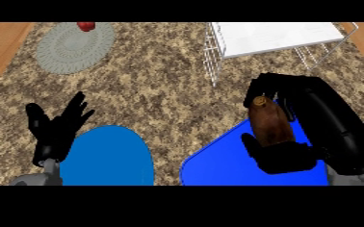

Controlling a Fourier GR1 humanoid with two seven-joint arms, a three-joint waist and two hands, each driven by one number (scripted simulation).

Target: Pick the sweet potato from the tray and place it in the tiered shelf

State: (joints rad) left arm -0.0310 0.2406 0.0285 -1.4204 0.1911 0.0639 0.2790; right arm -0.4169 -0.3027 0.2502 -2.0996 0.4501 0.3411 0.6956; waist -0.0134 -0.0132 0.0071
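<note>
The brown sweet potato point(270, 122) is held over the blue tray point(220, 166) at the lower right. My right hand point(292, 156) is curled round it, fingers above and thumb below, hiding its lower end. The white wire tiered shelf point(274, 38) stands at the back right, a short way beyond the hand. My left hand point(57, 125) rests open at the lower left, fingers up.
A blue round plate point(107, 158) lies at the lower left beside the left hand. A grey round mat point(74, 45) with a small red object point(86, 26) on it sits at the back left. Wooden edges border the speckled counter.
</note>
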